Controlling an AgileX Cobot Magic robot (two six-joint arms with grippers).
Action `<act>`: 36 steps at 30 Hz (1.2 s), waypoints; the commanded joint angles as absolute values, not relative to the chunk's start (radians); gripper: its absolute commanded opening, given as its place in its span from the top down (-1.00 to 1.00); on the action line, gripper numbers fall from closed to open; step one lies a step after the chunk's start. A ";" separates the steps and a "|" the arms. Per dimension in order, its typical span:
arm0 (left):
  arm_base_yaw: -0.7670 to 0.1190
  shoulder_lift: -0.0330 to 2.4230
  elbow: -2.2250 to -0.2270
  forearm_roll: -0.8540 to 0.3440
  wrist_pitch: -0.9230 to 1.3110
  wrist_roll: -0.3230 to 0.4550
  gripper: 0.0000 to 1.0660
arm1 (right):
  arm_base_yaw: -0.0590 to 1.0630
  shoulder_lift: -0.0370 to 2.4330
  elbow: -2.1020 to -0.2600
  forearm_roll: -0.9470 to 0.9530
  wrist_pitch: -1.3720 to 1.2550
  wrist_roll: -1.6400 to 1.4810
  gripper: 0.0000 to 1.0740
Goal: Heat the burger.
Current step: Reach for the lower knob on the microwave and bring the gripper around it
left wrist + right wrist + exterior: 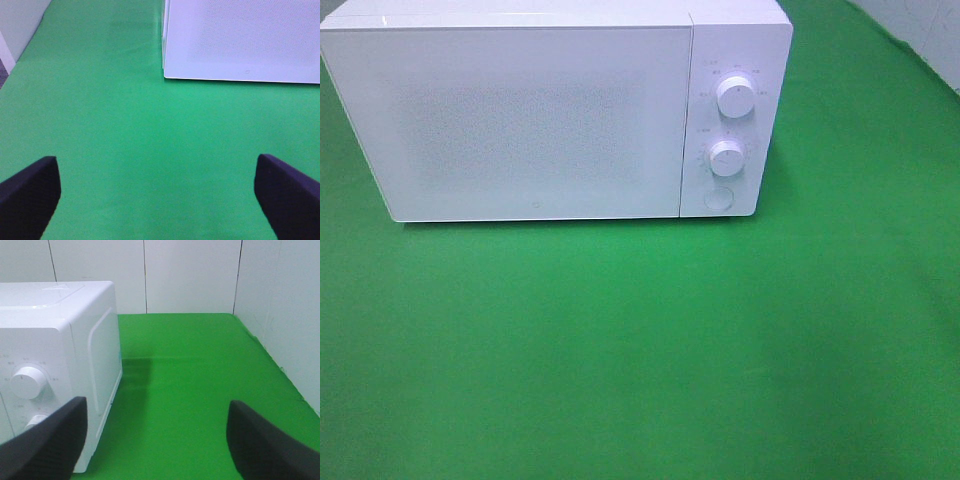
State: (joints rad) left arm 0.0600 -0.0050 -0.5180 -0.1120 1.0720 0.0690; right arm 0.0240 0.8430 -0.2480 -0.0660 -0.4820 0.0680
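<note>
Left claw (155, 161) and right claw (156, 402) gape empty by the shut microwave (530, 120); with no burger visible, it may run empty.

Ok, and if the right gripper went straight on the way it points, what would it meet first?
Probably nothing soon: the open right gripper points over green tabletop toward the white wall, passing beside the microwave. Its finger on that side might graze it; depth is unclear.

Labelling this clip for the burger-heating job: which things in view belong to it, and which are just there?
For the job: closed microwave; its upper knob; lower knob. The burger is not in view.
Just there: green cloth; white wall panels.
</note>
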 commanded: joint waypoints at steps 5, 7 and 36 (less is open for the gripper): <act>0.065 -0.028 -0.515 -0.114 1.069 0.066 -0.83 | 0.045 1.061 -0.215 0.075 -0.754 -0.086 -0.39; 0.065 -0.028 -0.515 -0.114 1.069 0.066 -0.83 | 0.075 1.111 -0.215 0.118 -0.809 -0.131 -0.39; 0.065 -0.028 -0.515 -0.114 1.069 0.066 -0.83 | 0.802 1.616 -0.295 0.888 -1.410 -0.407 -0.39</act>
State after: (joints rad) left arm 0.0600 -0.0050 -0.5180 -0.1120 1.0720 0.0680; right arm 0.7940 1.6140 -0.2830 0.8820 -1.2010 -0.3950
